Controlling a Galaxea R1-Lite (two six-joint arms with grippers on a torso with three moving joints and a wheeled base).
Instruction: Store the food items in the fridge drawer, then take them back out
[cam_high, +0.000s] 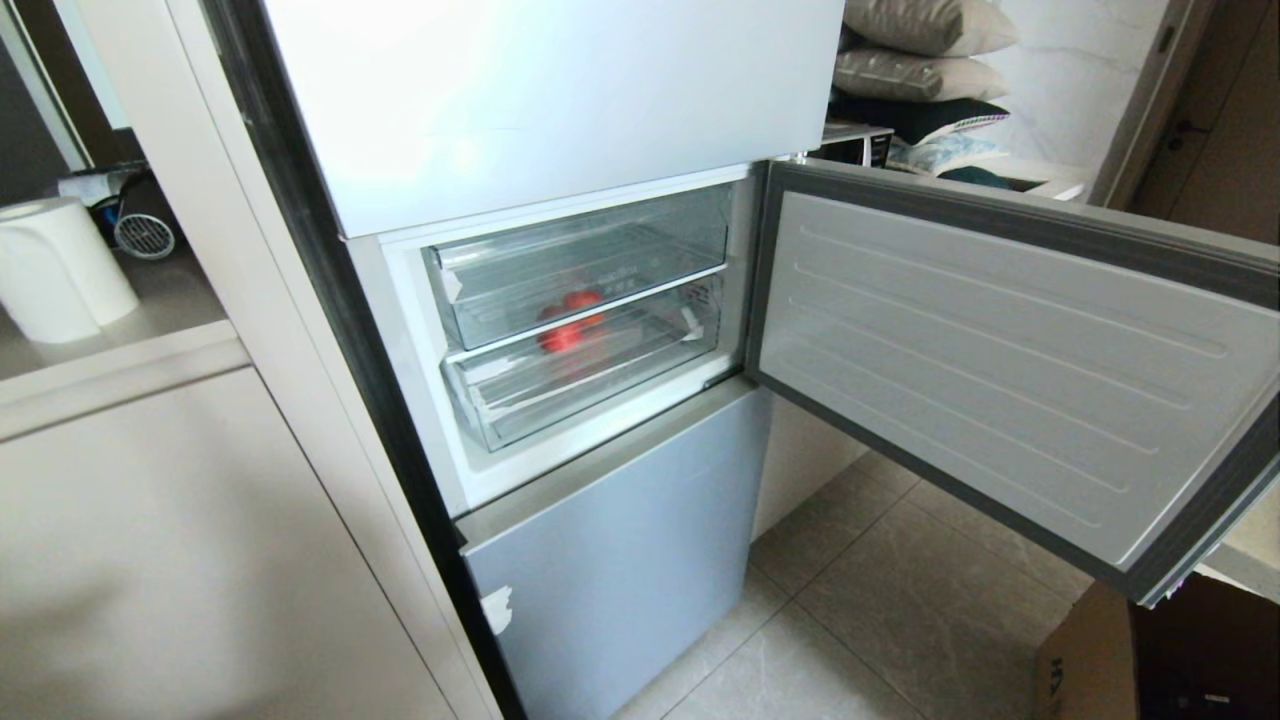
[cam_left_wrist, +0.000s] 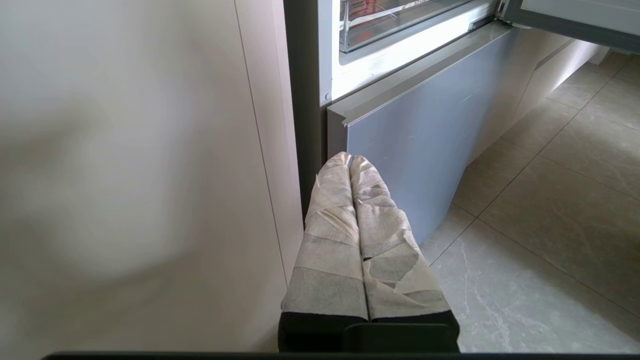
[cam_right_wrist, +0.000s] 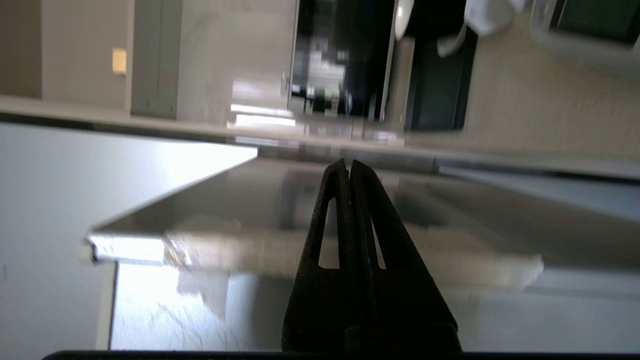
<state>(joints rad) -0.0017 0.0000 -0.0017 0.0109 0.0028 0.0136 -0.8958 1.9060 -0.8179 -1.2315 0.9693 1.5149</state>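
The fridge's middle compartment stands open in the head view, with two clear bins pushed in, one above the other. The lower one, ribbed and with a thick lip, is the fridge drawer (cam_high: 600, 385); its front corner (cam_left_wrist: 400, 22) also shows in the left wrist view. Red round food items (cam_high: 568, 322) glow through the plastic where the two bins meet, and I cannot tell which bin holds them. No arm shows in the head view. My left gripper (cam_left_wrist: 350, 158), wrapped in tape, is shut and empty, low beside the fridge's bottom panel. My right gripper (cam_right_wrist: 348, 162) is shut and empty, out by a pale panel edge.
The compartment door (cam_high: 1000, 360) swings wide to the right over the tiled floor (cam_high: 880, 600). A blue-grey lower door panel (cam_high: 620, 540) is closed below. A cardboard box (cam_high: 1100, 660) sits at the bottom right. A white paper roll (cam_high: 60, 265) stands on the left counter.
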